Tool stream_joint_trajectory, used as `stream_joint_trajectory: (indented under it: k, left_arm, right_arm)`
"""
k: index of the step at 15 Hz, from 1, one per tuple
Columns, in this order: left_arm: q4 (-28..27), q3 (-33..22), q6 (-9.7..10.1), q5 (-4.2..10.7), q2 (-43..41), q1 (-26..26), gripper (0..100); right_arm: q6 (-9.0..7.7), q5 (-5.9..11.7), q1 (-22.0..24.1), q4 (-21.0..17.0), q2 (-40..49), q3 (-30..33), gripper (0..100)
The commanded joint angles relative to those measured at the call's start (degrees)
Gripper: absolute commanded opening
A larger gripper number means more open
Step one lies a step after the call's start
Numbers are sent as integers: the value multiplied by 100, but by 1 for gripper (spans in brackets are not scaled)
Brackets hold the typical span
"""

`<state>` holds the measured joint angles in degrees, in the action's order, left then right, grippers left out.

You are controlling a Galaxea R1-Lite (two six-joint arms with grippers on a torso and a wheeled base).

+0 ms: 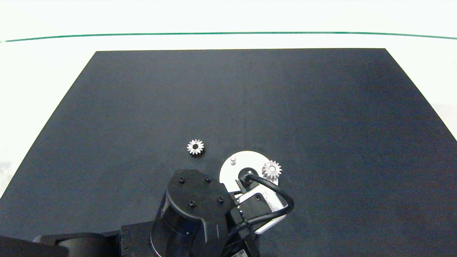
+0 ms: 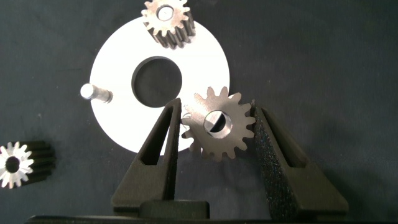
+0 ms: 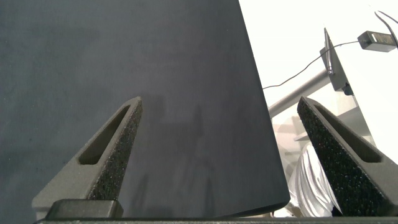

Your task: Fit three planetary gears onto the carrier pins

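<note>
The white disc [image 2: 118, 68] lies on the black mat, seen in the head view as the disc [image 1: 228, 171] partly under my left arm [image 1: 192, 203]. One planetary gear [image 2: 168, 22] sits on a carrier pin at the disc's rim, also visible as the gear [image 1: 271, 170]. A second pin [image 2: 94, 93] stands bare. My left gripper [image 2: 217, 107] is shut on another gear [image 2: 219, 127] over the third pin, and the disc's pale edge and the black mat show through the gear's hole. The third gear [image 1: 195, 146] lies loose on the mat beside the disc. My right gripper [image 3: 221, 99] hangs open over the mat's edge.
The black mat [image 1: 250, 107] covers most of the white table. Past the mat's edge [image 3: 273, 155], the right wrist view shows a metal stand and cables [image 3: 336, 62]. The right arm is outside the head view.
</note>
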<state>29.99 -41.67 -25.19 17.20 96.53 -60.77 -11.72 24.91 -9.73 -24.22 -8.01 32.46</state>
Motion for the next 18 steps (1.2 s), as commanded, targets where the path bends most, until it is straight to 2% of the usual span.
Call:
stream_joint_trajectory:
  k: [1,6,18]
  left_arm:
    - [25,-43,-13,11,95,13,19]
    - [25,-17,-48,11,77,259,19]
    - [42,-43,-30,11,235,259,19]
  right_arm:
    - [-59,14,6,-12,10,14,100]
    - [-68,14,-3,-12,45,14,100]
    - [-68,14,-3,-12,45,14,100]
